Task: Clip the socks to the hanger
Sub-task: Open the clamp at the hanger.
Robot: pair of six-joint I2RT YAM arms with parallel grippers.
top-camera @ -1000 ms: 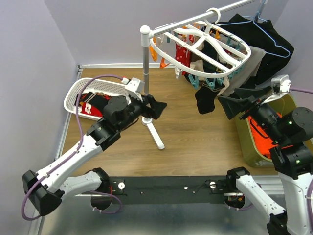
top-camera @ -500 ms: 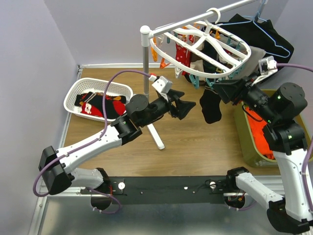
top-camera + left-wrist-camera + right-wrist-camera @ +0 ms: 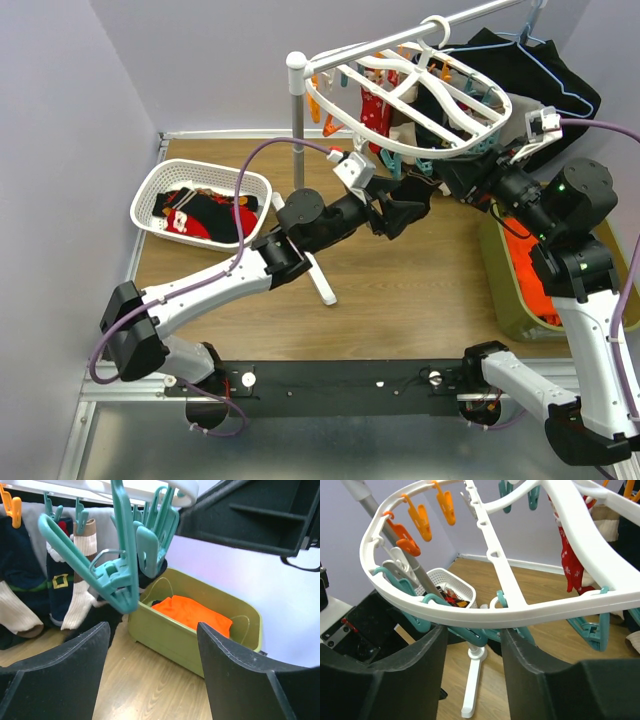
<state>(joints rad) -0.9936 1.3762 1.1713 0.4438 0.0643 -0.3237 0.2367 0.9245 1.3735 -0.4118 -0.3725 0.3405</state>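
Note:
The white oval hanger [image 3: 497, 105] hangs from the rail with teal and orange clips and several socks [image 3: 375, 108] clipped on. More socks [image 3: 200, 212] lie in the white basket. My left gripper [image 3: 408, 215] is open and empty just below the hanger's near edge; in the left wrist view its fingers [image 3: 55, 672] frame the green bin and floor, with teal clips [image 3: 120, 580] and hanging socks [image 3: 60, 582] above. My right gripper [image 3: 462, 180] is open at the hanger's right rim. In the right wrist view the rim [image 3: 485, 615] and a teal clip [image 3: 470, 634] sit between its fingers [image 3: 560, 680].
A white lattice basket [image 3: 150, 190] stands at the back left. The rack's grey pole [image 3: 297, 120] and white foot [image 3: 322, 280] stand mid-table. A green bin [image 3: 510, 300] with orange cloth [image 3: 192, 611] is on the right. A black garment [image 3: 545, 75] hangs on a blue wire hanger behind.
My left arm swung right from the pole to under the hanger's near edge. My right gripper moved left to the hanger's rim. The hanging black sock is now behind the left gripper.

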